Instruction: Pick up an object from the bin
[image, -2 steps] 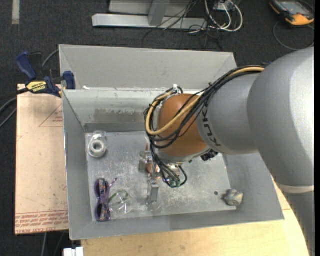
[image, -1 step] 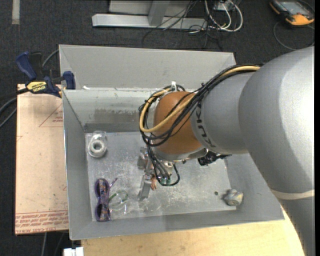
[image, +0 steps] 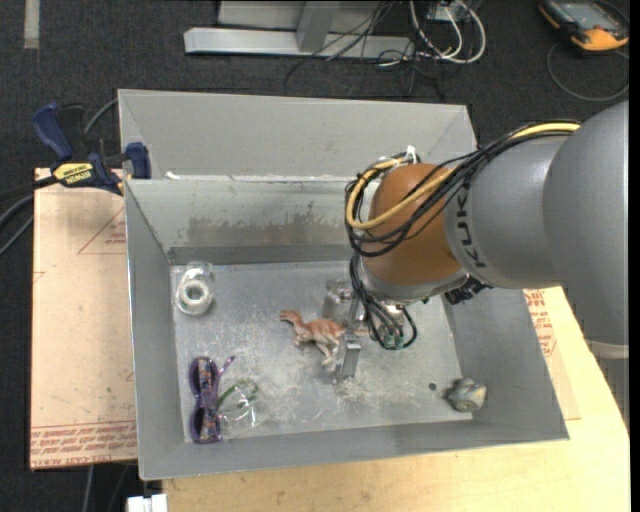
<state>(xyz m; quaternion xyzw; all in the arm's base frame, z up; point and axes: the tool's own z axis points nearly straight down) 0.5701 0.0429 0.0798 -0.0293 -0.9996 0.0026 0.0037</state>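
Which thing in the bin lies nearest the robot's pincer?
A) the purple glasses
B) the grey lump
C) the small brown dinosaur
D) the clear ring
C: the small brown dinosaur lies right beside the pincer, while the other things sit far off.

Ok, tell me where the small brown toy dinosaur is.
The small brown toy dinosaur lies mid-floor in the grey metal bin, just left of the gripper in the camera view.

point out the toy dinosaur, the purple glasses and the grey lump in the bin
toy dinosaur (image: 318, 332), camera view, on its brown body
purple glasses (image: 205, 400), camera view, on the purple frame
grey lump (image: 465, 395), camera view, on its middle
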